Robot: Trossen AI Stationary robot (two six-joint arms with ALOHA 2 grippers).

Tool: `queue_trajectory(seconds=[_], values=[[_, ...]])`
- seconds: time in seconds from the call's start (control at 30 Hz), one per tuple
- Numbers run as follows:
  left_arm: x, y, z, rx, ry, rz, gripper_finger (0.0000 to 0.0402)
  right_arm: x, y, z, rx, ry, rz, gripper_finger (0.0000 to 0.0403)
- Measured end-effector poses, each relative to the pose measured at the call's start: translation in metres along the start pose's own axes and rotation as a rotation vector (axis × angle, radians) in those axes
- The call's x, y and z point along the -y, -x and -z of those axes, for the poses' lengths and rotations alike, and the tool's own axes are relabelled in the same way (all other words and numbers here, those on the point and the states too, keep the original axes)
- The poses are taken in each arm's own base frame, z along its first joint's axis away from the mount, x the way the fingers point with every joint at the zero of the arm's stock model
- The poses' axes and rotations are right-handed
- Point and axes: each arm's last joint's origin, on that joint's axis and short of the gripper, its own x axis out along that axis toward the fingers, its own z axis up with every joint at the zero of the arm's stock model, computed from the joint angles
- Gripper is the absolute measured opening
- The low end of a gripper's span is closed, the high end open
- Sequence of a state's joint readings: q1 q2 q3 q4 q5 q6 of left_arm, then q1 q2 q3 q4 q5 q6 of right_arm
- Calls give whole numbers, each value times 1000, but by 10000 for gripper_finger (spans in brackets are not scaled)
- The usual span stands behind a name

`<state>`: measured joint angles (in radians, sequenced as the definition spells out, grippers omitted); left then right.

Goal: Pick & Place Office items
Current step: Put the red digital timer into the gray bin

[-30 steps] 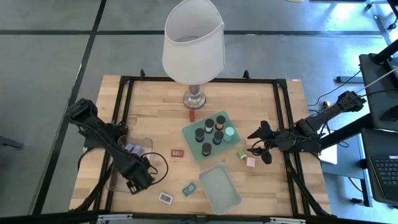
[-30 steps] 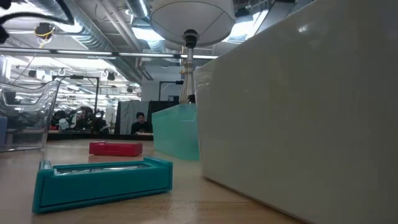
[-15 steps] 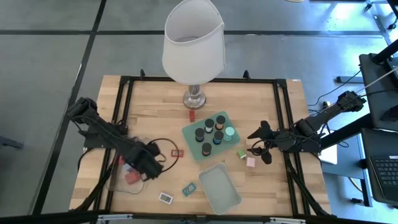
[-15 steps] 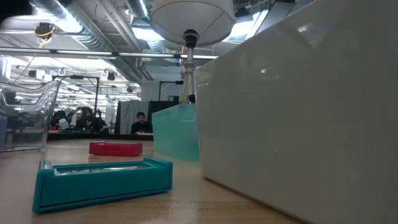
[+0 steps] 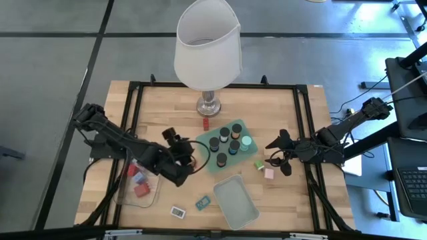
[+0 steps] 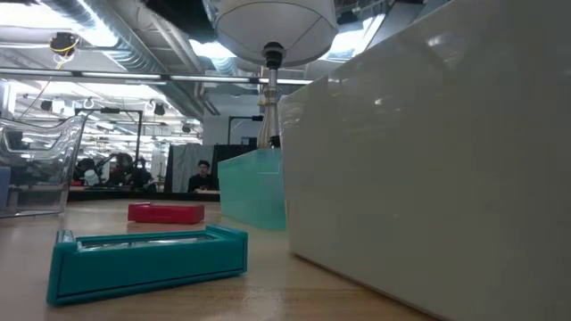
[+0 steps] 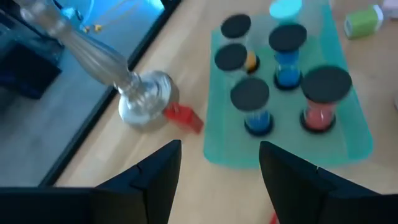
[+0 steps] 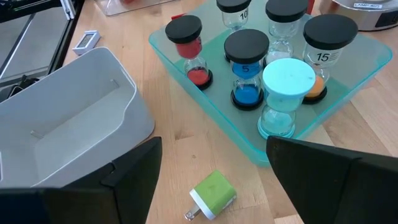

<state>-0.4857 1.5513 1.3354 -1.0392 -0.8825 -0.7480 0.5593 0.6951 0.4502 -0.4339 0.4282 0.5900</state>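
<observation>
My left gripper (image 5: 187,155) hangs open over the table's middle, just left of the mint tray (image 5: 212,159) that holds several small hourglass timers (image 7: 252,102) standing upright. A small red block (image 7: 183,117) lies by the lamp base (image 7: 146,102). My right gripper (image 5: 271,153) waits open at the tray's right, above a green block (image 8: 211,194) and a pink block (image 5: 269,173) that lie on the wood. A teal rectangle (image 6: 147,259) and a flat red rectangle (image 6: 165,212) lie flat on the table.
A clear bin (image 5: 152,193) at the near left holds red and lavender blocks (image 5: 139,178). An empty pale tray (image 5: 235,201) sits near the front edge, with a white rectangle (image 5: 178,211) to its left. The white-shaded lamp (image 5: 207,43) stands at the far middle.
My left gripper has risen from over the clear bin and swung toward the table's right and far side, turning about until it faces the timer tray and lamp base. The blocks in the bin, which the arm covered before, now show.
</observation>
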Motion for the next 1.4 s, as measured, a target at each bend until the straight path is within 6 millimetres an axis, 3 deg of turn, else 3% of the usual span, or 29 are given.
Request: queue_trajectory(seconds=[0.23,0.37,0.63,0.93,1.13,1.4], values=[[-5,-13,-4,-20,-7,-11,227,0,0,0,0,0,0,291],[-7,-31,7,-100,-7,16,229,0,0,0,0,0,0,291],[7,-70,39,-234,-48,305,227,0,0,0,0,0,-1,291],[9,-83,64,-286,-138,394,233,0,0,0,-1,0,-1,291],[11,-92,76,-283,-106,414,235,0,0,0,-1,0,-1,291],[9,-97,75,-299,-100,460,287,0,0,0,-1,0,-1,291]])
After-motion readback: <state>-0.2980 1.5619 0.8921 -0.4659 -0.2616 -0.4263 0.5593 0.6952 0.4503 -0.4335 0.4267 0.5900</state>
